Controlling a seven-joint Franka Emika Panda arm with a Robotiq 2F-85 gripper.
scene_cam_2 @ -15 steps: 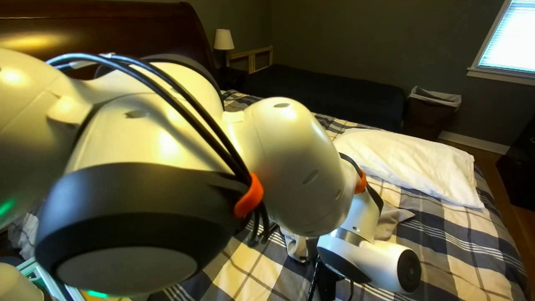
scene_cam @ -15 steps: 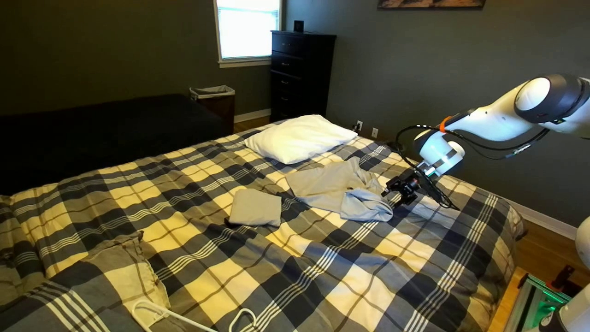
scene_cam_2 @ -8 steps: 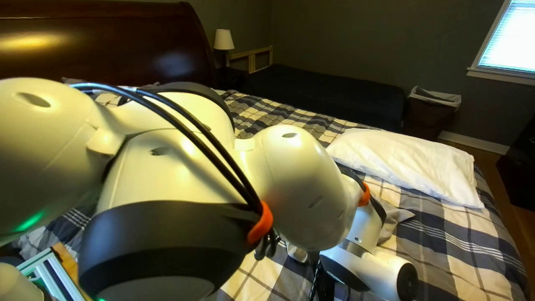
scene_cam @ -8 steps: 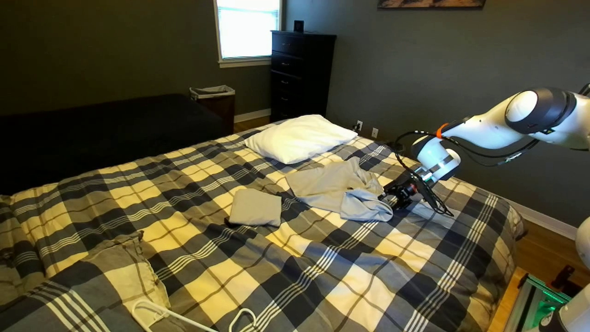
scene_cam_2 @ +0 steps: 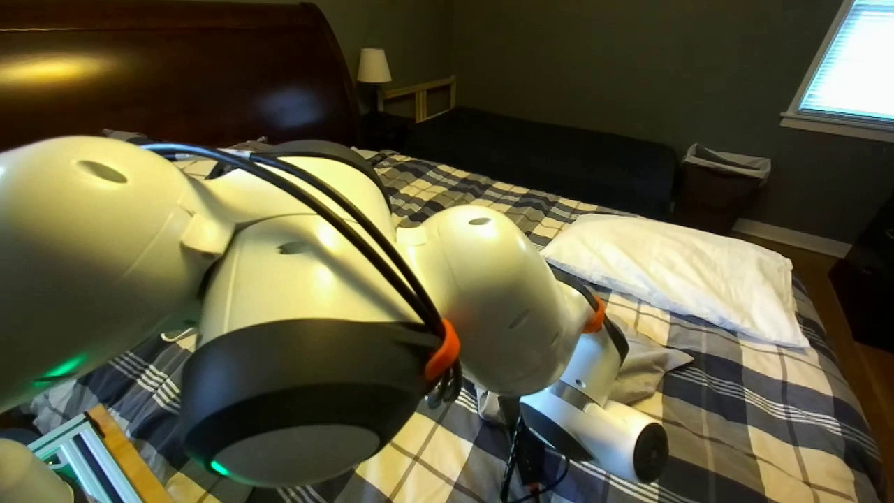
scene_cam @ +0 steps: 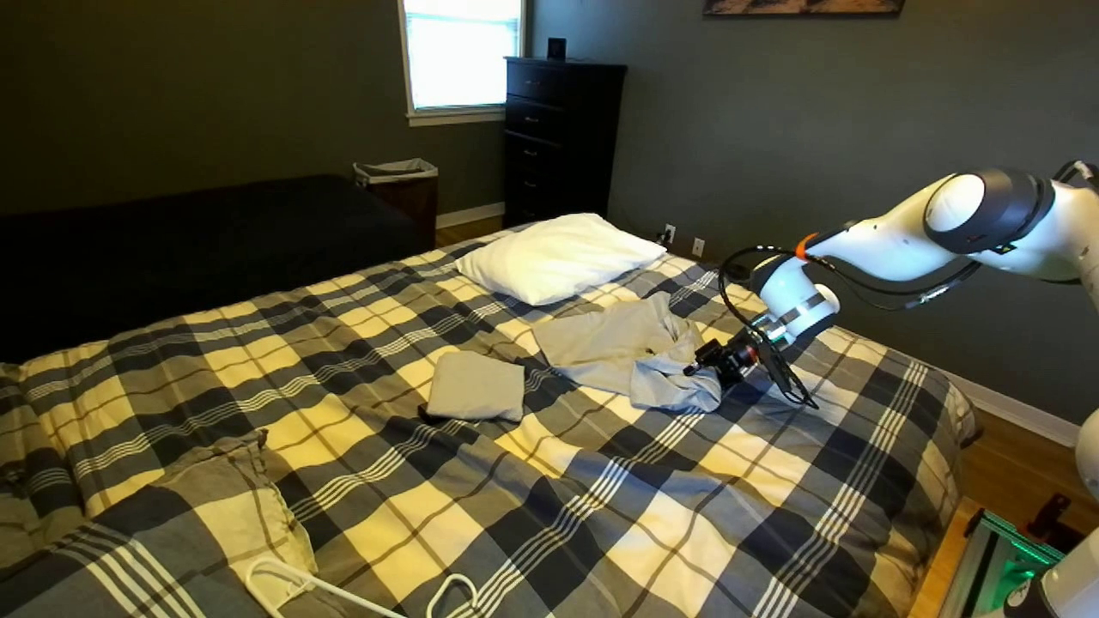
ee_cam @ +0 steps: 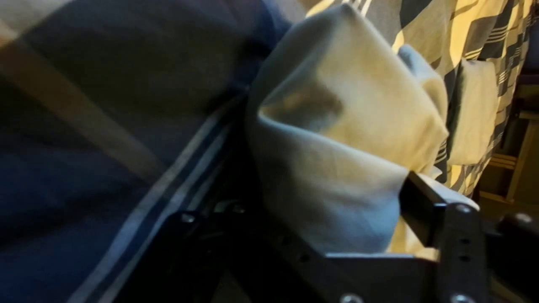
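Observation:
A loose grey cloth lies spread and crumpled on the plaid bed cover. Its bunched near end is at my gripper. In the wrist view the gripper is open, with a raised fold of the cloth standing between the fingers. The right finger touches or nearly touches the fold; the left finger is dark and hard to make out. In an exterior view the arm hides most of the gripper, and part of the cloth shows behind the wrist.
A folded grey cloth lies beside the loose one and also shows in the wrist view. A white pillow lies behind. A white hanger lies at the near edge. A dark dresser and hamper stand beyond the bed.
The arm has come down and moved left in an exterior view, bringing the gripper onto the cloth's bunched end. That end has shifted slightly left. Pillow and folded cloth have not moved.

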